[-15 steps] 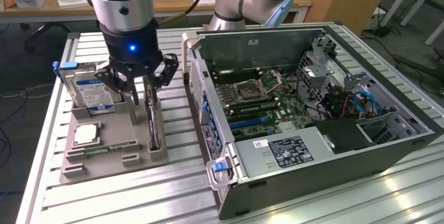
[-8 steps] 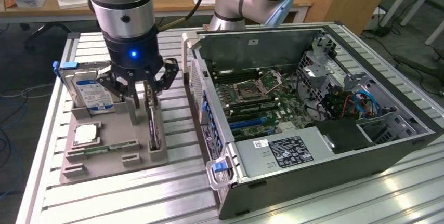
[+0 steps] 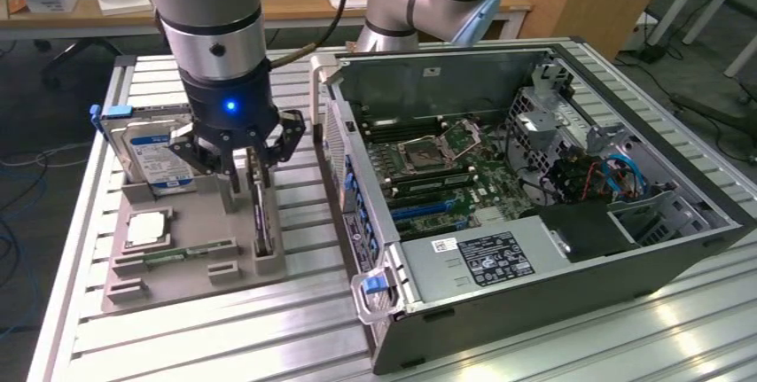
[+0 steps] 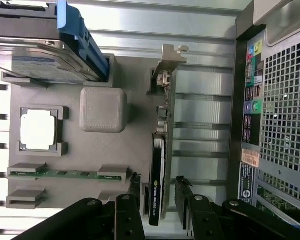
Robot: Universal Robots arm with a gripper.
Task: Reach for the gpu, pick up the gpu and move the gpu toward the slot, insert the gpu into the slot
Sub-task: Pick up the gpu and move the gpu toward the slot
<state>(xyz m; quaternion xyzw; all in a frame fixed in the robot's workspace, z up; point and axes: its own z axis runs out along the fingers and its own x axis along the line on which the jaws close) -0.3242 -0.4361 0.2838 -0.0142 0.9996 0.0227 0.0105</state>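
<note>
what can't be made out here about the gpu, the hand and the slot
- gpu fan face: the wrist view sees the card edge-on; in the exterior view it is edge-on too, and the hand partly covers it.
- which slot: exterior view, the motherboard slots are too small to tell apart.
- hard drive label: exterior view, print too small; wrist view, cut off by the picture's edge.

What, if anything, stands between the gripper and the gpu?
Nothing visible does. The open gripper sits directly over the gpu, with one finger on each side of the card, which stands on edge in the grey holder. A small gap shows on both sides, so the fingers are not touching it.
</note>
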